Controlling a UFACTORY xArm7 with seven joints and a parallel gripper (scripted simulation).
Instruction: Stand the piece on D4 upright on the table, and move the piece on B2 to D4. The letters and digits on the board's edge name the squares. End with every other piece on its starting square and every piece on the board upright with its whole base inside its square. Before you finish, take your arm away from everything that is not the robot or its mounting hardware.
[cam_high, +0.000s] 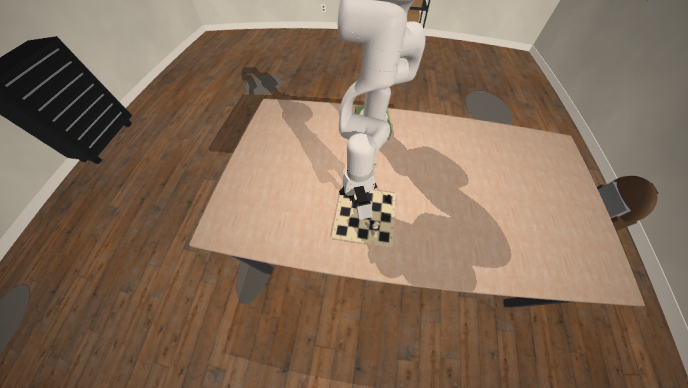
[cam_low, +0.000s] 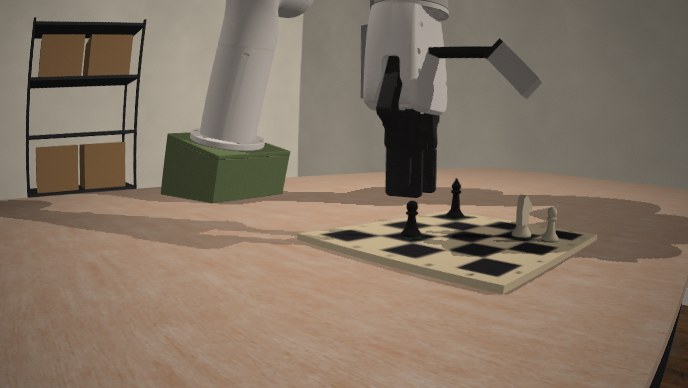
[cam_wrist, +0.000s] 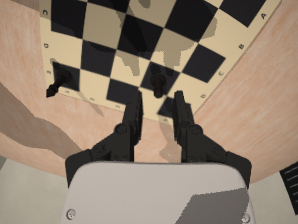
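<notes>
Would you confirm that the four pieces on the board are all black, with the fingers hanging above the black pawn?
Not quite: the exterior view shows two black pieces, the pawn and bishop, and two white ones. The fingers do hang above the black pawn, holding nothing.

Black pawn and black bishop stand upright on the board toward its far-left side; white knight and white pawn stand upright, just beside each other, near its right corner.
</notes>
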